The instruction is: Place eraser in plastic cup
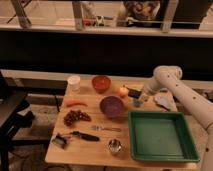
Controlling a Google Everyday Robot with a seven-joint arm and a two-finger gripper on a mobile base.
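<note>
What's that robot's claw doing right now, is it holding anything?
Gripper: low over the far right of the table, by the plastic cup; whether it holds anything cannot be told.
</note>
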